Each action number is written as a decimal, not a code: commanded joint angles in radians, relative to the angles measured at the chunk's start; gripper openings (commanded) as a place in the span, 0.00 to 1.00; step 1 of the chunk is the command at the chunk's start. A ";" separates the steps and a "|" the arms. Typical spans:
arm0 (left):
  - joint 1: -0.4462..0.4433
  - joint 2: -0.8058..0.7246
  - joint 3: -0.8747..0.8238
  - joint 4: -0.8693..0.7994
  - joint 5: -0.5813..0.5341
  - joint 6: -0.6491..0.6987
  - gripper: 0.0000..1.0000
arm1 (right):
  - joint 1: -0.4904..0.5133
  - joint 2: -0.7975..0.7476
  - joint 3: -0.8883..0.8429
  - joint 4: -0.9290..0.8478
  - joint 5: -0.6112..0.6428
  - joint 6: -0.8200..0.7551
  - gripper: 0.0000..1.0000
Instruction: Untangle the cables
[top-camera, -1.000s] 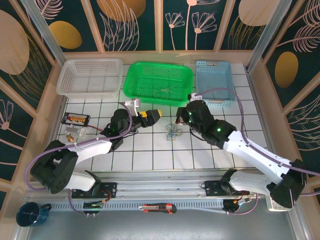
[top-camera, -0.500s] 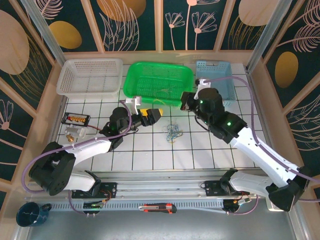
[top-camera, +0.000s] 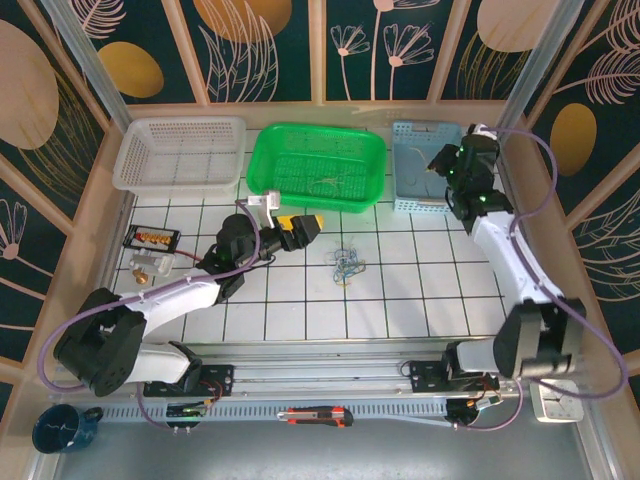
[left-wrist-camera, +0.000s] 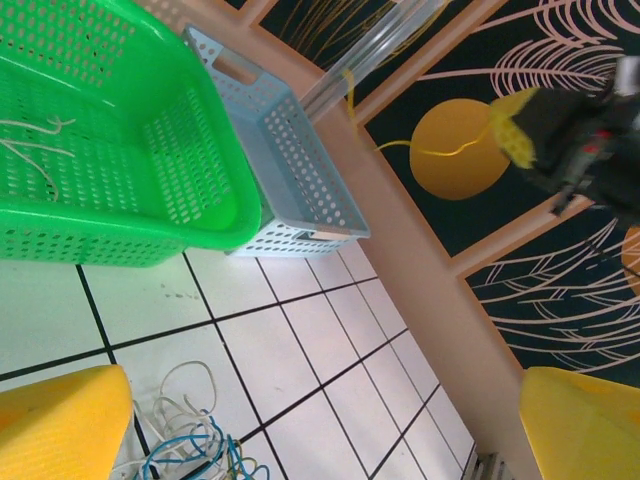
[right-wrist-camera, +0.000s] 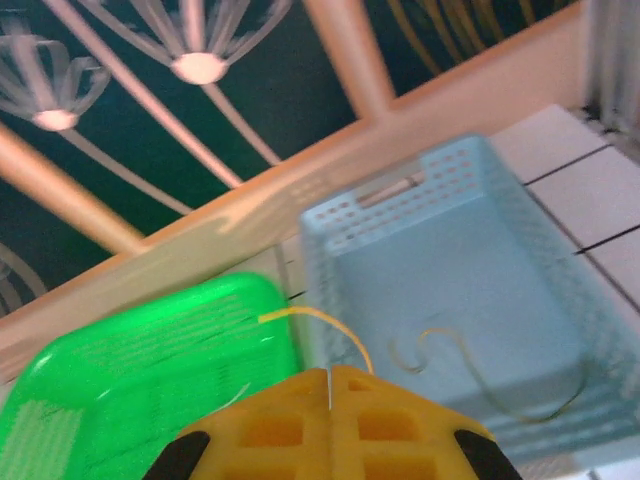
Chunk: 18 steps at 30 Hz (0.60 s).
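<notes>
Curled blue and pale cables (top-camera: 346, 264) lie heaped just ahead of the left gripper (top-camera: 312, 230), one yellow strand (right-wrist-camera: 338, 328) pinched in the right gripper (right-wrist-camera: 328, 378).

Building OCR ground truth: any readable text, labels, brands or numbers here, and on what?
No readable text.
White basket, green basket and blue basket: no print on them.
Utility knife on the front rail: any marking too small to read.

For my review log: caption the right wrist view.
Shut right gripper pinches a yellow wire over the blue basket.
</notes>
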<state>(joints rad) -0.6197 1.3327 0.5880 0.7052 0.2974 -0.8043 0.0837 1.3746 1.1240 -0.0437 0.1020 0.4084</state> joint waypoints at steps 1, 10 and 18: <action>0.006 -0.024 -0.011 0.007 -0.025 -0.001 0.99 | -0.074 0.124 0.043 0.135 -0.057 0.003 0.00; 0.008 -0.036 -0.028 0.019 -0.042 -0.017 0.99 | -0.160 0.463 0.237 0.142 -0.298 -0.009 0.31; 0.007 -0.030 -0.041 0.033 -0.046 -0.022 0.99 | -0.149 0.311 0.153 0.182 -0.366 0.028 0.53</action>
<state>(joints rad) -0.6197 1.3132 0.5610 0.7048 0.2554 -0.8154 -0.0742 1.7927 1.2945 0.0826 -0.2081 0.4129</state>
